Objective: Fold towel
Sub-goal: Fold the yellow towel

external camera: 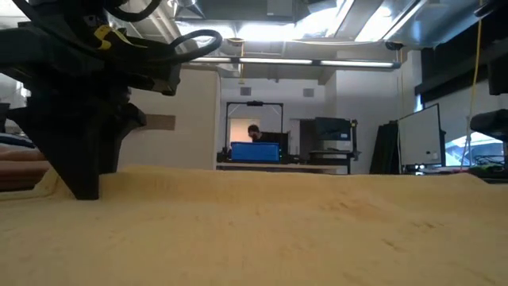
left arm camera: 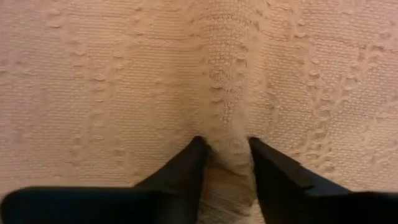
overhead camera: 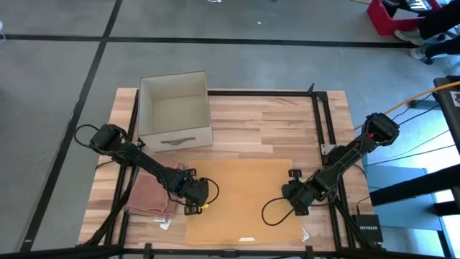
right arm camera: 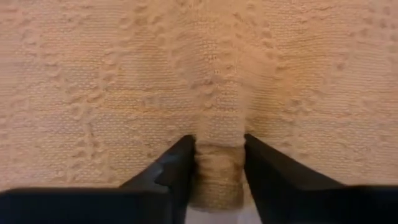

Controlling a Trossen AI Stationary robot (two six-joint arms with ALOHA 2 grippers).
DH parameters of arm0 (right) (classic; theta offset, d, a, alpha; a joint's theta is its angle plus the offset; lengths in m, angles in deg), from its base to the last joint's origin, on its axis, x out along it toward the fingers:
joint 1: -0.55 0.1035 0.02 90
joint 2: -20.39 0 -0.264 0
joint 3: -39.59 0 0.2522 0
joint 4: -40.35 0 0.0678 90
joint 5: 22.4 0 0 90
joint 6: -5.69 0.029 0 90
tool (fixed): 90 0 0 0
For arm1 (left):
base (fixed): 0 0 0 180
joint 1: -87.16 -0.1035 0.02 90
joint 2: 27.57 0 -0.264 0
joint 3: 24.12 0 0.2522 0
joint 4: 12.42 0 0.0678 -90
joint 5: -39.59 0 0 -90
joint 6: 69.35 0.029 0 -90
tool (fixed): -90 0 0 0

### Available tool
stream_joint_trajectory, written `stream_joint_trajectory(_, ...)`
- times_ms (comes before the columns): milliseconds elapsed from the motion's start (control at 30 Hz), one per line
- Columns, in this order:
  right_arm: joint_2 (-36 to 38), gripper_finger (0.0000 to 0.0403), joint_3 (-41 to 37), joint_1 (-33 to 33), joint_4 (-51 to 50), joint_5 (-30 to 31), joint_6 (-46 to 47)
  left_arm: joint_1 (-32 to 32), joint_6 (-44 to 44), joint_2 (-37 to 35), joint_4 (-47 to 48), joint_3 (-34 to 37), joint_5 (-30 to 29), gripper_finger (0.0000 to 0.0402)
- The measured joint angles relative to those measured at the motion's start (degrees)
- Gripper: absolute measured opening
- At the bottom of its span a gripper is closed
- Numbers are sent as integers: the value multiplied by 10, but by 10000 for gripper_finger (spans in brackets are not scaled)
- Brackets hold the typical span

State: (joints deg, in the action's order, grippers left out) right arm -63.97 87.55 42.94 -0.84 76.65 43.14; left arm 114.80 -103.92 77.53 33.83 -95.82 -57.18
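where the wooden table (overhead camera: 273, 122) has its near half, a tan towel (overhead camera: 244, 201) lies spread flat, almost square, with a small white tag at its near edge. the left gripper (overhead camera: 200, 193) sits low at the towel's left edge, and the left wrist view shows its two dark fingers (left arm camera: 180, 177) pinching a raised ridge of the knitted cloth between them. the right gripper (overhead camera: 293, 196) sits at the towel's right edge, and its fingers (right arm camera: 171, 174) likewise squeeze a small bunched fold of the cloth. the two grippers face each other across the towel, well apart. in the low view the towel fills the foreground and one dark gripper (external camera: 79, 171) stands on it at the picture's left. a pink cloth (overhead camera: 149, 196) lies folded just left of the towel, under the left arm. a white box (overhead camera: 175, 111), open at the top, stands at the table's far left. in the room beyond, a person (external camera: 254, 132) sits behind a blue bin (external camera: 255, 151).
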Motion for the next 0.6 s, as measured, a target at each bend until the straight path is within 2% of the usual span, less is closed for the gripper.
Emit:
stream_joint_trajectory(200, 0, 76, 0, 0, -2, -6, 3, -3, -3, 0, 4, 0, 4, 50)
stream_joint_trajectory(367, 0, 20, 0, -1, -4, -16, 15, -3, -4, 0, 7, 0, 5, 11)
stream_joint_trajectory(600, -2, 14, 9, 1, -24, 0, 28, -2, -16, -7, 11, 0, 5, 6)
